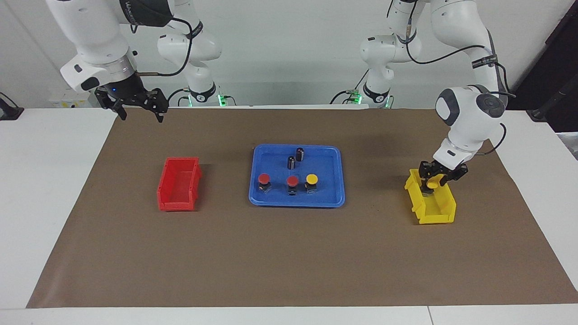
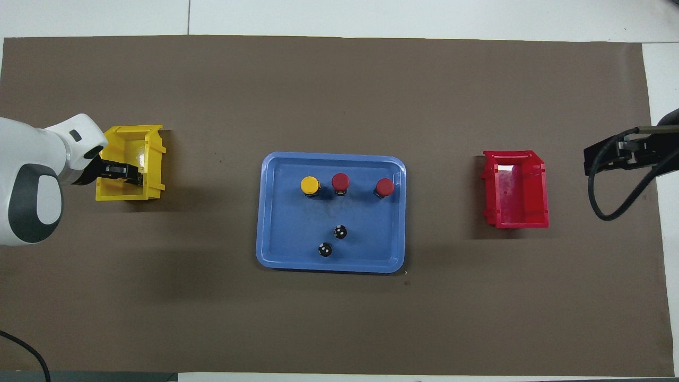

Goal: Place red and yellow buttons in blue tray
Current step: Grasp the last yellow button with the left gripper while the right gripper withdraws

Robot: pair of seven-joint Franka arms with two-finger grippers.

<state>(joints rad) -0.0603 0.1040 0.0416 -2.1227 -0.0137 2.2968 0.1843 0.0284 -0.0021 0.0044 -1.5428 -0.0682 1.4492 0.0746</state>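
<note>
Left gripper (image 1: 434, 182) is down in the yellow bin (image 1: 437, 211), jaws closing around the last yellow button (image 1: 432, 184); seat the grip squarely under the cap, lift straight, then cross to the blue tray (image 1: 335, 192), where three buttons already stand. Right gripper (image 1: 140, 109) waits, jaws open and empty, above the counter's edge. Only the facing view shows the cap between the jaws; overhead, the wrist hides it.

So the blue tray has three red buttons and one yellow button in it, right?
Not quite. The blue tray has two red buttons and one yellow button in it, as the overhead view shows. Another yellow button is at the left end effector, over the yellow bin.
</note>
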